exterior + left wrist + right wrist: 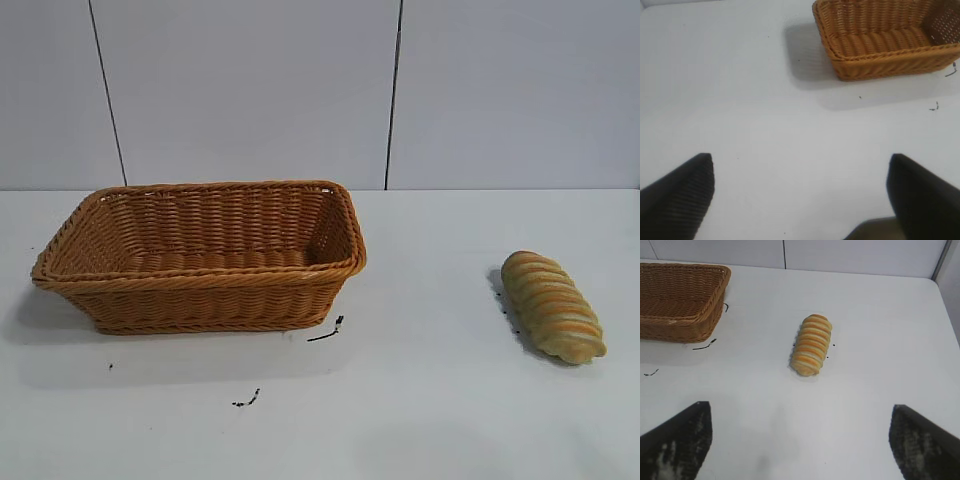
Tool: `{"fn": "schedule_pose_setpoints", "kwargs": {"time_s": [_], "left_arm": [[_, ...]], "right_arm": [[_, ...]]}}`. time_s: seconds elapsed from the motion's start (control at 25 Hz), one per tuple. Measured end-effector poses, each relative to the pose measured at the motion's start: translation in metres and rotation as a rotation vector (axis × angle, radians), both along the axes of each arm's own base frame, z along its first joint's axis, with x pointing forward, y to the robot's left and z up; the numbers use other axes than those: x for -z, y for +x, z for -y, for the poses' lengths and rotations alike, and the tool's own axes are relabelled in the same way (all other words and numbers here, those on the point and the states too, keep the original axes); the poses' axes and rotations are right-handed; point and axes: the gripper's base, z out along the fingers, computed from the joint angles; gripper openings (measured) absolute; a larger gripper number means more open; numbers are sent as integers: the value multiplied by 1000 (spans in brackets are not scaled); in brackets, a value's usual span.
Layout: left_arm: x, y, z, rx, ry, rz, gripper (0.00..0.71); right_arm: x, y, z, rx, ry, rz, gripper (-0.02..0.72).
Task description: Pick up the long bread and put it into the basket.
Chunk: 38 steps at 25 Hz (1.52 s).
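Both sets of jaws spread wide, holding nothing. Right gripper hangs above bare table, loaf ahead of it. Left gripper hangs near the basket, idle. Long bread lies flat on the table, right side, well apart from the basket, angled. Risks: rounded ridged loaf may roll or slip if pinched near an end; angled pose means misaligned fingers could push it away; release over the rim could drop it outside.

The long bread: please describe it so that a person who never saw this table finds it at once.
On the white table, look to the right of the large orange-brown woven wicker basket. There, alone and apart from it, lies the elongated tan-golden long bread. Its orange-brown crosswise ridges distinguish it.
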Motion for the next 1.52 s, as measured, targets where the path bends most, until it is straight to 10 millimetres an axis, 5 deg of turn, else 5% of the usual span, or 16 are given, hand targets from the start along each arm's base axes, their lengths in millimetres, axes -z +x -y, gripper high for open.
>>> {"fn": "schedule_pose_setpoints", "kwargs": {"time_s": [0.48, 0.68, 1.16, 1.52], "left_arm": [[0, 0, 0, 0, 0, 0, 696], [0, 0, 0, 0, 0, 0, 696], [0, 0, 0, 0, 0, 0, 696], [0, 0, 0, 0, 0, 0, 696]], "right_arm": [[-1, 2, 0, 0, -1, -12, 659], [-13, 27, -1, 0, -8, -147, 659], [-28, 163, -8, -1, -44, -557, 659], [1, 287, -14, -3, -59, -776, 659]]}}
